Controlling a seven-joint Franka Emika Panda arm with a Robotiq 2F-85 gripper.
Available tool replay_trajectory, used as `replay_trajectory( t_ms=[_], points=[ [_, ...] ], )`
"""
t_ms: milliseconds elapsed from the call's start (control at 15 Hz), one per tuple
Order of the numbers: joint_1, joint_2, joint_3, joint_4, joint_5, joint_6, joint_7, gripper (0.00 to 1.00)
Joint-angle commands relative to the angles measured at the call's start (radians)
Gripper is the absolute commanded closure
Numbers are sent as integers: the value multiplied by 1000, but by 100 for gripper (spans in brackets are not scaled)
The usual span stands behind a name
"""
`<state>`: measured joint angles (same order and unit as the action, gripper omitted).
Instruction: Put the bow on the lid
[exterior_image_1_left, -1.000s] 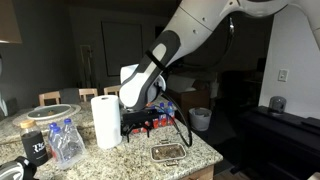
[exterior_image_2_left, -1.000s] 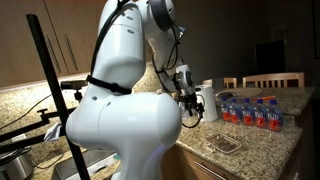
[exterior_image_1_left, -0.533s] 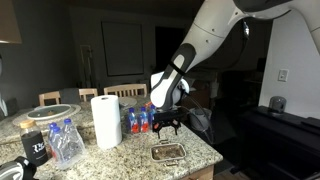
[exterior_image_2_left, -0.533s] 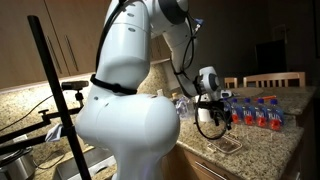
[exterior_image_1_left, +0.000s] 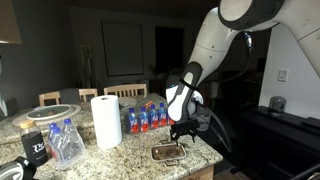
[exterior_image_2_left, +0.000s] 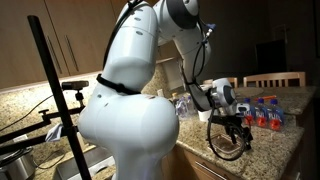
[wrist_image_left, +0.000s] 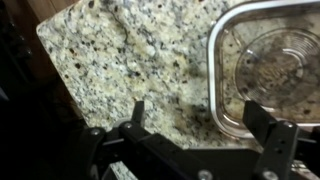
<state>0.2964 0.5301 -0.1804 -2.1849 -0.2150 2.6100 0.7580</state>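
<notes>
The end effector (exterior_image_1_left: 182, 129) hung wide open and empty over the worktop (wrist_image_left: 130, 50), jaws spread, probably to straddle the bow (wrist_image_left: 270, 65). The bow sat just beneath it, offset toward one finger rather than centred between them. I could not pick out the lid.

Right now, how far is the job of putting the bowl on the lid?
Done: nothing yet; the bowl still lies on the counter. In hand: the tool hangs open and empty over the counter, beside the bowl. Left: grasp the bowl and set it on the lid.
</notes>
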Motion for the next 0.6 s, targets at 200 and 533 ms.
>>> replay_trajectory(
  t_ms=[200, 533],
  points=[
    [-14, 64, 47, -49, 45, 23, -19, 27],
    [-28, 52, 40, -53, 53, 9, -17, 55]
  ],
)
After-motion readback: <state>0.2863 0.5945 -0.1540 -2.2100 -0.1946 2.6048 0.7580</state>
